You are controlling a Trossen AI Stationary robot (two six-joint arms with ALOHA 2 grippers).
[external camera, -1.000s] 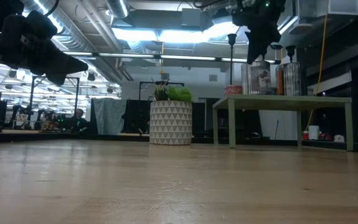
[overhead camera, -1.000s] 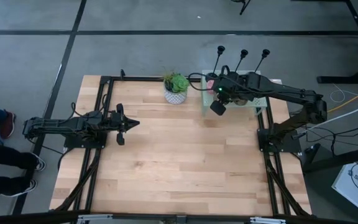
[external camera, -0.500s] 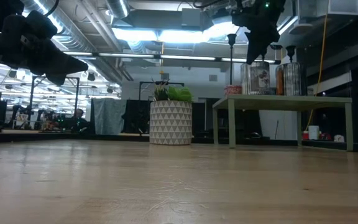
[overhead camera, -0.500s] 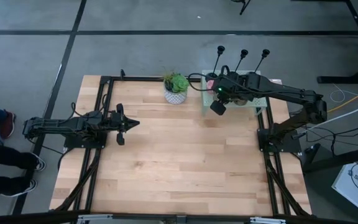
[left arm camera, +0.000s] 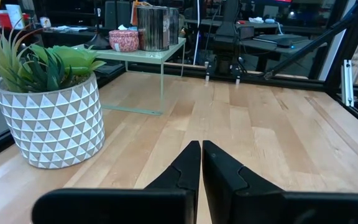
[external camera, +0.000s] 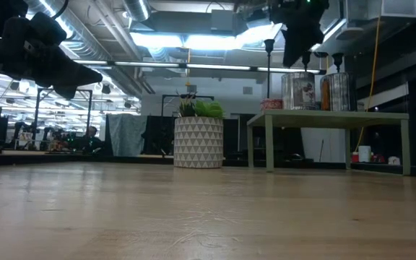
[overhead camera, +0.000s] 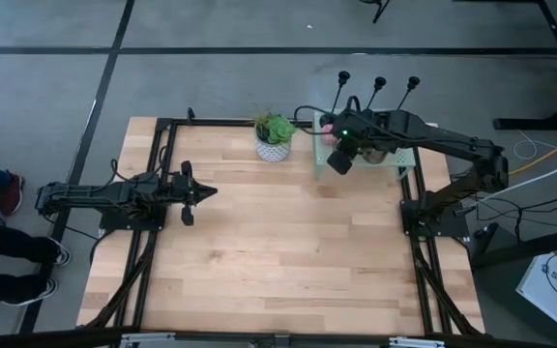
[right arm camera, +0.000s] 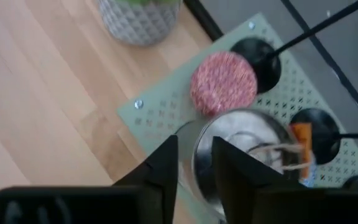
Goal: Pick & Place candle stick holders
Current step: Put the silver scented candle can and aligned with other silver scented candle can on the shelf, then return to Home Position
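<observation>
Over green shelf (right arm camera: 160, 112) | right fingers (right arm camera: 194, 165) narrowly apart | candle stick holders (right arm camera: 257, 62) beyond, untouched

Two arms being seen, both matte black, built of slim jointed segments. Black cable being looped over right arm, behind its wrist. Small green light being shown glowing just behind fingers of right gripper (overhead camera: 338, 160). Left gripper (overhead camera: 204, 192) fingers being seen as flat black wedges, tapering to points, notched along inner edges. Broad black crossbar being seen at finger roots in both wrist views.
</observation>
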